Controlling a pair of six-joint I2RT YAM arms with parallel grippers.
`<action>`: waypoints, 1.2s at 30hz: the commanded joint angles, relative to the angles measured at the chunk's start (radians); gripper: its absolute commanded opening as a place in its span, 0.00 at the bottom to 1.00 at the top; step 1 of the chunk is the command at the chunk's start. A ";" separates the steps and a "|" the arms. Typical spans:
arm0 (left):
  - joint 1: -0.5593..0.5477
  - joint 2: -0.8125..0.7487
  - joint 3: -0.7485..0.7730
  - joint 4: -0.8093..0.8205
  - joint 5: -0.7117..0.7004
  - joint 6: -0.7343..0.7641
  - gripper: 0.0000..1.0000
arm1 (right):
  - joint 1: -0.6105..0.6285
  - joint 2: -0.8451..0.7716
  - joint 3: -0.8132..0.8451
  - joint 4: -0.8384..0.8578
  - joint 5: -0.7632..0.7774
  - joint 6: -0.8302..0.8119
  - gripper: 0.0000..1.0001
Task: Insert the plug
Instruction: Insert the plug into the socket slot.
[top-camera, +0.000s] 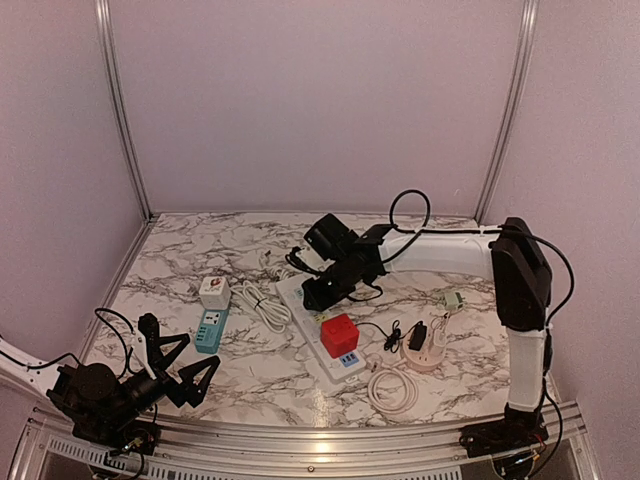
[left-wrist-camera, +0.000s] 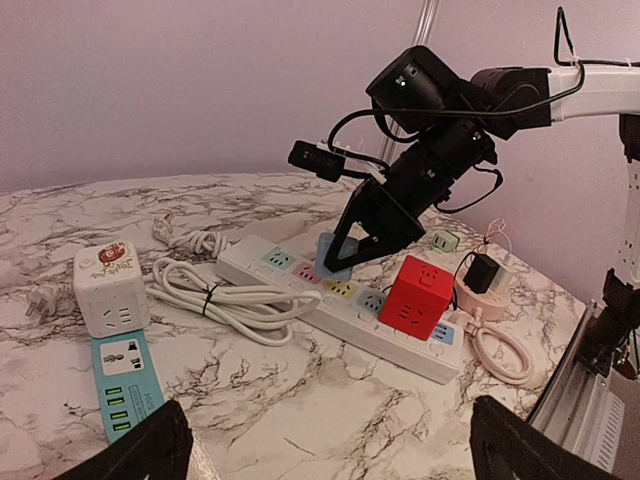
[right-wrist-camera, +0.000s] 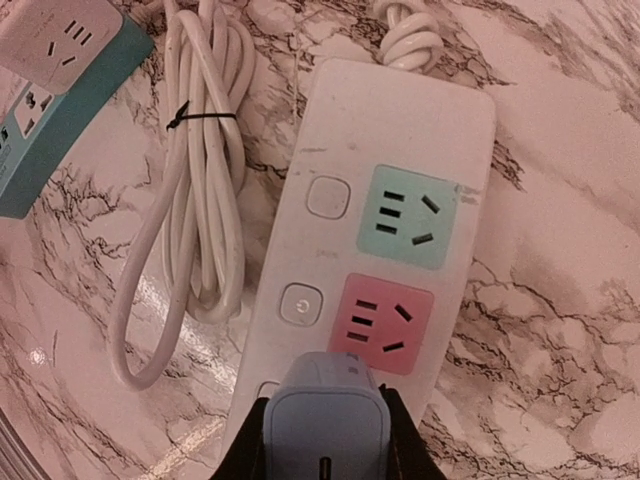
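The right hand (top-camera: 320, 290) is closed narrow on a pale blue plastic plug (right-wrist-camera: 325, 418). Its two fingers (right-wrist-camera: 405, 460) pinch the plug's sides and hold it low over the long white power strip (right-wrist-camera: 400, 120), which lies slantwise in the middle of the marble-patterned counter (top-camera: 200, 250). In the right wrist view the plug sits just on the near side of the pink socket (right-wrist-camera: 383, 325), and the mint green socket (right-wrist-camera: 410, 215) lies beyond that, toward the strip's far-left end. The plug hides the socket right beneath it, and I cannot tell whether its pins touch the strip. The left hand (top-camera: 185, 362) rests at the near-left corner, spread fully open and holding nothing.

The step in hand looks to be lining up and pressing in. To do it well, hold the plug body square to the strip's face, not tipped, and turn the wrist until the pins match the slot pattern before pushing. Press straight down, gently at first. If it baulks, lift a little and re-centre rather than forcing. The strip is probably light and nothing holds it. A slanted push could skid it toward the tied white cable bundle (right-wrist-camera: 200, 170) on its left, or toward the red cube adapter (left-wrist-camera: 420, 290) plugged in at its near-right end.
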 joint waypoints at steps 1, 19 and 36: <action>-0.004 -0.045 0.015 -0.016 -0.022 -0.008 0.99 | 0.003 0.032 0.084 -0.099 -0.007 0.009 0.02; -0.004 -0.043 0.012 -0.014 -0.027 -0.010 0.99 | 0.009 0.021 -0.018 -0.044 -0.005 0.043 0.02; -0.005 -0.057 0.011 -0.025 -0.030 -0.012 0.99 | 0.026 0.064 -0.027 -0.158 -0.029 0.069 0.13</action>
